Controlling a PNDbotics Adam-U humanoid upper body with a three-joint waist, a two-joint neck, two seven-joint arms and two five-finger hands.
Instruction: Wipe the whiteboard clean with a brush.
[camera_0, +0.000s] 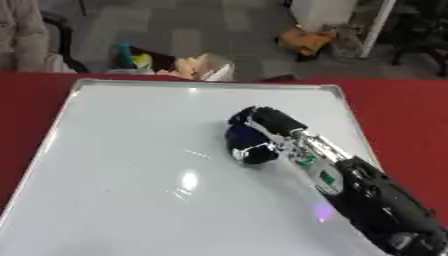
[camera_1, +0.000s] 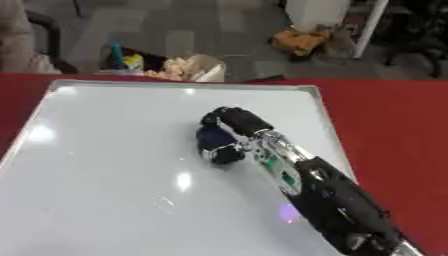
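Observation:
A whiteboard (camera_0: 131, 165) with a silver frame lies flat on a red table (camera_0: 402, 115) and fills most of both views. Its surface looks white, with only faint marks and light glare. My right hand (camera_0: 267, 122) reaches in from the lower right and rests on the board right of centre. Its fingers are curled round a dark blue brush (camera_0: 238, 140), which touches the board. Most of the brush is hidden under the hand. My left hand shows in neither view.
The red table extends past the board on the right and far side. Beyond the far edge are a floor with a box of items (camera_0: 175, 62), an orange object (camera_0: 306, 40) and a chair (camera_0: 52, 35) at the far left.

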